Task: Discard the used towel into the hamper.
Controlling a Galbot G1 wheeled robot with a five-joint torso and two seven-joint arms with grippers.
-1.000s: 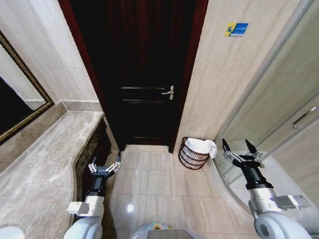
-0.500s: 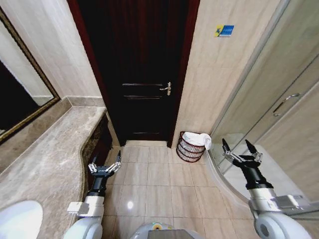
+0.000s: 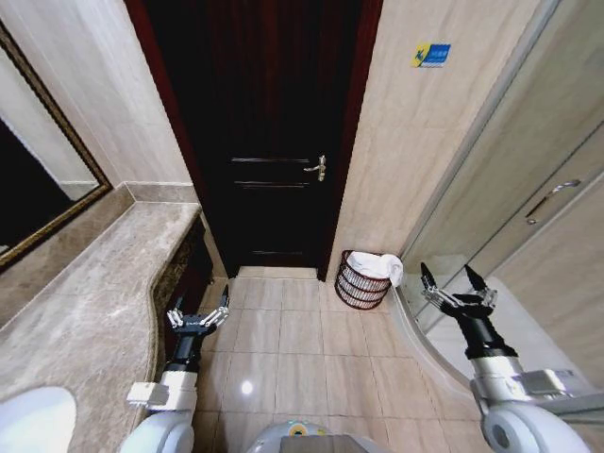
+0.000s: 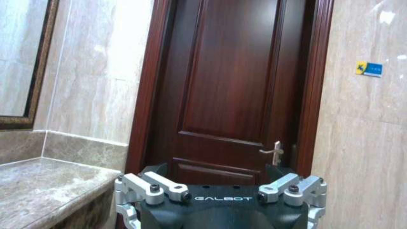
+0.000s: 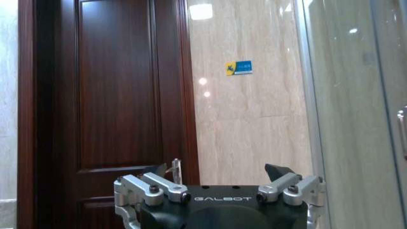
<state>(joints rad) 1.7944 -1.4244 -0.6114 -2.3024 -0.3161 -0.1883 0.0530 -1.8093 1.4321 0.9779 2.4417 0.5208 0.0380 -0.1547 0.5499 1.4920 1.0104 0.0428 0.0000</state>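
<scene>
The round dark reddish-brown wire hamper (image 3: 362,280), a white towel (image 3: 380,267) draped over its rim, stands centre-right, nearer the empty, spread right gripper (image 3: 452,289) than the spread left gripper (image 3: 198,316).

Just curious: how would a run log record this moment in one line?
towel: in hamper | left gripper: open, empty | right gripper: open, empty

Both arms reach forward, left pincer (image 3: 198,316) and right pincer (image 3: 453,284) spread wide.
</scene>
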